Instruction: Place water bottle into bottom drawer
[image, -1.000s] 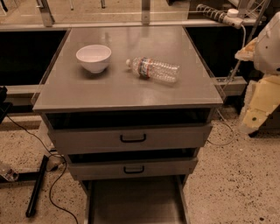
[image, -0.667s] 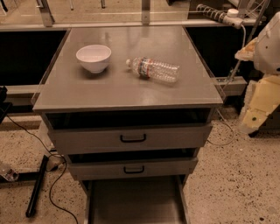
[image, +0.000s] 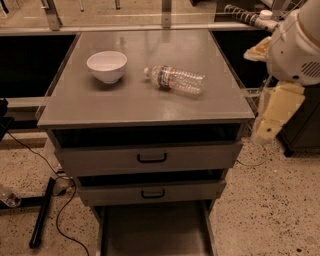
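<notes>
The water bottle lies on its side on the grey cabinet top, white cap pointing left toward the bowl. The bottom drawer is pulled out at the lower edge of the view, and its flat grey floor is bare. My gripper hangs at the right of the cabinet, below the white arm body, well above the level of the cabinet top. It is apart from the bottle and holds nothing that I can see.
A white bowl stands on the cabinet top left of the bottle. The two upper drawers show grey fronts with black handles. Black cables and a black stand leg lie on the speckled floor at the left.
</notes>
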